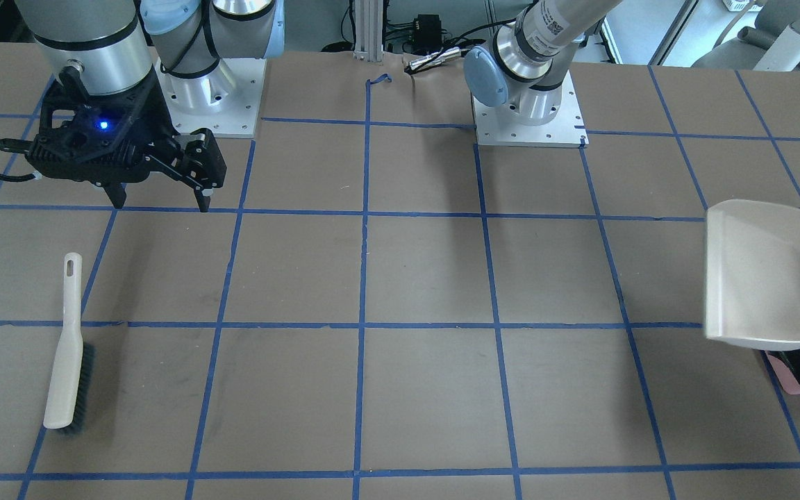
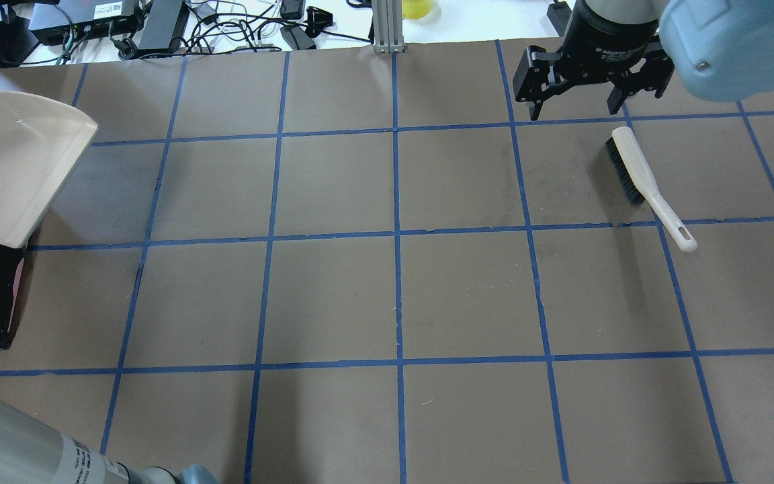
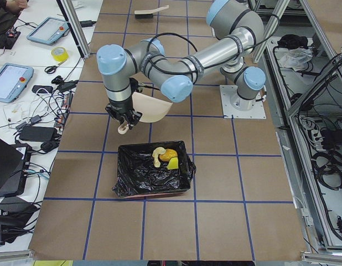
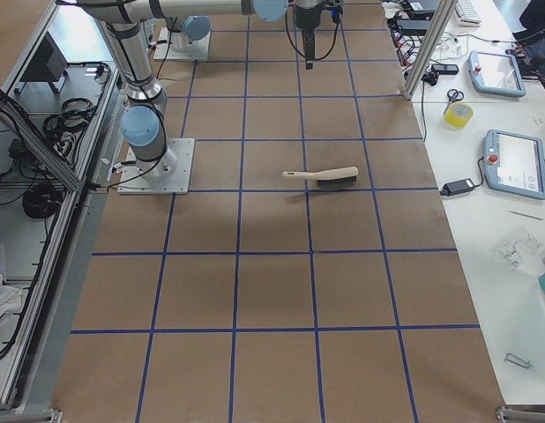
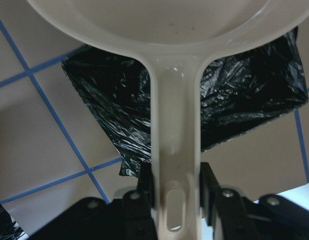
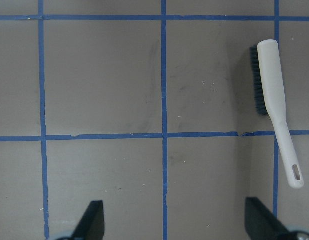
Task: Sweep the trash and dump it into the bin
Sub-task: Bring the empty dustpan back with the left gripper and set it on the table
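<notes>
The left gripper (image 5: 177, 186), clamping the handle of the flat beige plastic dustpan (image 5: 174, 30), is holding the empty-looking pan over the black-bagged pink rectangular bin (image 3: 132, 173) beneath it, where the trash (image 3: 164, 158) is lying, and should be carrying the pan away from the bin to set it down; the right gripper (image 2: 575, 111) is hanging open.

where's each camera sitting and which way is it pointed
Front-facing: across the table, facing the robot; bases, right gripper.
Overhead: behind the robot, looking forward; right gripper.
Exterior left: table's left end; left gripper holds dustpan above bin.
Exterior right: opposite end; right arm, brush.
Left wrist: down dustpan handle onto bin.
Right wrist: straight down; fingertips, brush.
Front-facing and overhead share brush, dustpan, mirrored.
</notes>
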You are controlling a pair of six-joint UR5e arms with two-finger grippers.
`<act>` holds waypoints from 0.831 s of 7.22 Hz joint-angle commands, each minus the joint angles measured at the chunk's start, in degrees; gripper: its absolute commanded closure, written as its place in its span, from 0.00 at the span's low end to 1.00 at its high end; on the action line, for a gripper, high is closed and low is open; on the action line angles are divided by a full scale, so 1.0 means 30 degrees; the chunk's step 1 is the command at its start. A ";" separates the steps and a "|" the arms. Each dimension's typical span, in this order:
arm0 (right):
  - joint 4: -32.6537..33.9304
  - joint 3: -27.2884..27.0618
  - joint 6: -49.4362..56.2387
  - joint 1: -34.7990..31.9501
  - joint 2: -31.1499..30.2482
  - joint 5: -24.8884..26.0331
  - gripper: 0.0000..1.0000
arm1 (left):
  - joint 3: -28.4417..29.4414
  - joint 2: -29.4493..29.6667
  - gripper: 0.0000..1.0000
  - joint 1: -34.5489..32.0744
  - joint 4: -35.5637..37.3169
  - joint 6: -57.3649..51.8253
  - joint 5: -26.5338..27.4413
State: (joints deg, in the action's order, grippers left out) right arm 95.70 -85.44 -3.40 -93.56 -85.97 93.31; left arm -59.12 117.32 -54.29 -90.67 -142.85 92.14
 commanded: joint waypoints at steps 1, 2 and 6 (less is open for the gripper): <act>-0.0054 0.0032 0.0193 0.0016 -0.0054 -0.0020 0.00 | -0.0885 0.0906 1.00 -0.2635 0.0570 0.3800 -0.0419; -0.0084 0.0061 0.0107 0.0015 -0.0229 -0.0020 0.00 | -0.1296 0.1462 1.00 -0.4039 0.1271 0.5384 -0.1174; 0.0063 0.0090 -0.0476 0.0073 -0.0260 -0.1279 0.00 | -0.2555 0.3602 1.00 -0.6745 0.4344 1.0320 -0.1211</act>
State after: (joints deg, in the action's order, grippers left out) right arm 95.82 -85.20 -3.90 -93.54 -86.77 90.46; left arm -65.39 126.37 -72.58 -80.82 -114.66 88.42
